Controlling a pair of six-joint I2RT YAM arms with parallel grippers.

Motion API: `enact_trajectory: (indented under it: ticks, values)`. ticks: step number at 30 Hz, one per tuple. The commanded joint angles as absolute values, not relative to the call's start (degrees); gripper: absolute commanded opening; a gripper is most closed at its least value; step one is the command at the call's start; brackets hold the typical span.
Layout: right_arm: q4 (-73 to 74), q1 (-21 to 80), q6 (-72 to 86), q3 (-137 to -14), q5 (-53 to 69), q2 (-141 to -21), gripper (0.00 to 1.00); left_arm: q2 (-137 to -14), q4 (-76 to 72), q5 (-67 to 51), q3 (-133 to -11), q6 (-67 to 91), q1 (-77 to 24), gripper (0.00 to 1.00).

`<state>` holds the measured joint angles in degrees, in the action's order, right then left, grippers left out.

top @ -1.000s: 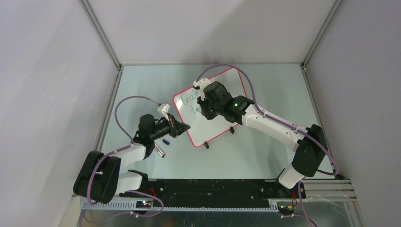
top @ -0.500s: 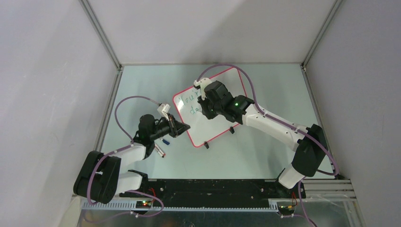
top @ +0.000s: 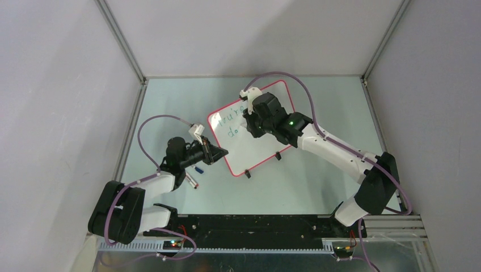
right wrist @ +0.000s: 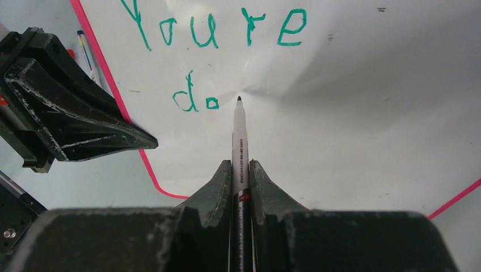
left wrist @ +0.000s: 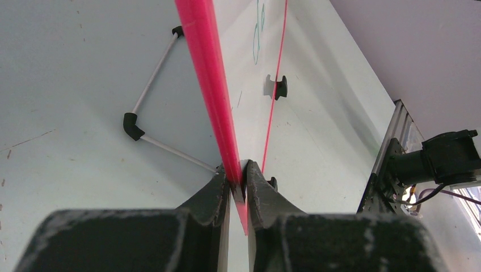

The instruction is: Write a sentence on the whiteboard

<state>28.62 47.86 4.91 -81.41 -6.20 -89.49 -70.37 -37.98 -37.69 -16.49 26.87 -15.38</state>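
Note:
The whiteboard (top: 255, 144) lies tilted on the table, white with a red-pink rim and two black clip feet. Green writing reads "You're" (right wrist: 215, 25) with "do" (right wrist: 195, 101) below it. My right gripper (right wrist: 239, 170) is shut on a white marker (right wrist: 239, 141); its dark tip hovers just off the board, right of "do". In the top view this gripper (top: 253, 126) hangs over the board's upper middle. My left gripper (left wrist: 238, 173) is shut on the board's red rim (left wrist: 207, 73) at its near-left corner, also seen from above (top: 218, 152).
A second marker (top: 192, 180) and a small blue cap (top: 199, 168) lie on the table beside the left arm. The board's wire stand (left wrist: 148, 105) with black corners shows underneath. Grey walls enclose the table on three sides.
My right gripper has moved right and a little up over the board, uncovering more of the green writing. The left gripper and the board have not moved.

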Motion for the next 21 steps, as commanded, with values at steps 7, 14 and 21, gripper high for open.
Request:
enact_trajectory:
  ticks: [7,14,21]
  values:
    - [25.9,47.4,5.0,-82.7,-5.7,-89.1,0.00,-70.7,-34.5,-33.9,-16.9,21.7,-15.4,0.07]
    - [25.8,47.5,4.8,-83.7,-5.1,-89.8,0.00,-70.7,-34.5,-33.9,-16.9,21.8,-15.4,0.07]
    - [25.9,47.5,4.7,-84.6,-5.1,-91.0,0.00,-70.7,-34.5,-33.9,-16.9,21.7,-15.4,0.07]
